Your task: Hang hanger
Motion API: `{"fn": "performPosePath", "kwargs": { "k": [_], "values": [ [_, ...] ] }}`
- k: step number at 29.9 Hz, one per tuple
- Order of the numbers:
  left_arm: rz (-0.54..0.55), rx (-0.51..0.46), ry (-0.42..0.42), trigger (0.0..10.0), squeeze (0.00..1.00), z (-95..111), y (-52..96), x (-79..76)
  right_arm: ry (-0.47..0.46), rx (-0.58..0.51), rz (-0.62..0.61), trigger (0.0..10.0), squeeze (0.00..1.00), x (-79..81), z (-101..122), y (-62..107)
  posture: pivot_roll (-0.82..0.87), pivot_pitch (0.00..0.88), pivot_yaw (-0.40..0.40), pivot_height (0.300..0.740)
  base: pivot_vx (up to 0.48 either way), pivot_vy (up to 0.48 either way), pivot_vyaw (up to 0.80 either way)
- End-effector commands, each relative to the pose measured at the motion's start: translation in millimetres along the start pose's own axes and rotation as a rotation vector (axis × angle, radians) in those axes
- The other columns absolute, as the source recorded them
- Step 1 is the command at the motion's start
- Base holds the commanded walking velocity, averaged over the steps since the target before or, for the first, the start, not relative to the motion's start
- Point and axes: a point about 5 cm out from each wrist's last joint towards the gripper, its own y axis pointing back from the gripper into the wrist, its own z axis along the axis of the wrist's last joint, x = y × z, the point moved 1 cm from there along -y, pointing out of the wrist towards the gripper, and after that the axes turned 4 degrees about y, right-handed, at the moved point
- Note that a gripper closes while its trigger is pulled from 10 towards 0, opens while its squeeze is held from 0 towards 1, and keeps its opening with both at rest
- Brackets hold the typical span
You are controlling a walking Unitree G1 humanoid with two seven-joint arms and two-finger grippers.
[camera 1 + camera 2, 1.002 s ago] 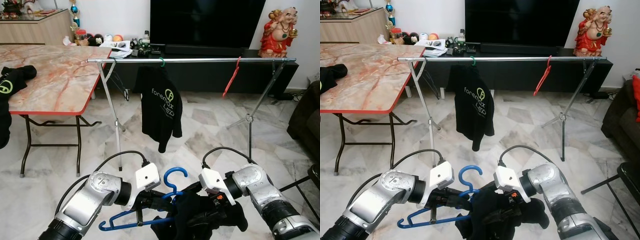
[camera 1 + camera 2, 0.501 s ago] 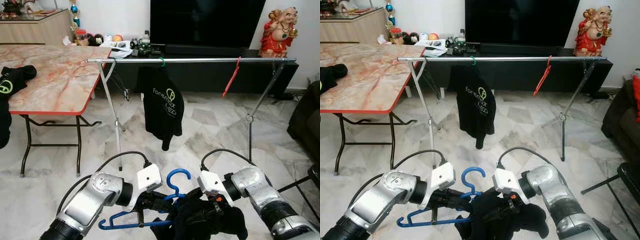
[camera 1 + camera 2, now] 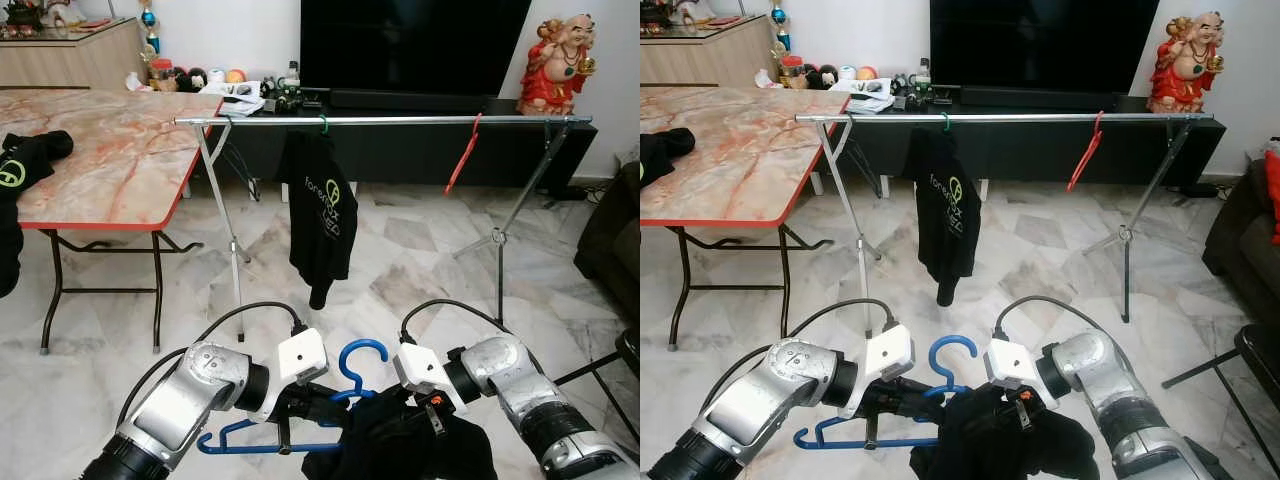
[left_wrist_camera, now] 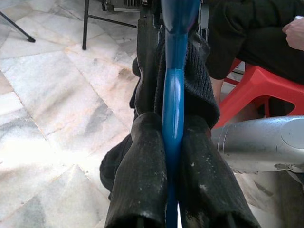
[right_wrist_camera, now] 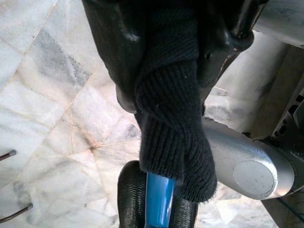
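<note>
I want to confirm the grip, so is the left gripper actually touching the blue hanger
Touching. The left wrist view shows the left gripper with both black fingers pressed against the blue hanger, no gap on either side.

We count 3 hangers: blue hanger (image 3: 345,395) lower centre, green hanger (image 3: 323,124) and red hanger (image 3: 462,156) on rail (image 3: 400,120). 3 black shirts, 1 table (image 3: 110,150), 1 statue (image 3: 556,62).

Pale-green lettering on the hanging black shirt (image 3: 322,208) — starts "fore", the rest unreadable.
</note>
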Motion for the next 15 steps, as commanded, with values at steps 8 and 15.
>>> {"fn": "performPosePath", "kwargs": {
  "k": [8,15],
  "values": [
    [0.017,-0.074,-0.082,10.0,0.0,26.4,3.4,1.6,0.013,0.007,0.028,0.0,0.0,0.7,1.1,-6.3,0.13,0.0,-0.034,0.74,0.0,0.0,0.0],
    [0.027,-0.074,-0.092,10.0,0.0,27.7,2.7,2.6,0.01,0.009,0.025,0.0,0.0,0.4,1.0,-6.0,0.13,0.0,-0.034,0.74,0.0,0.0,0.0]
  ]
}}
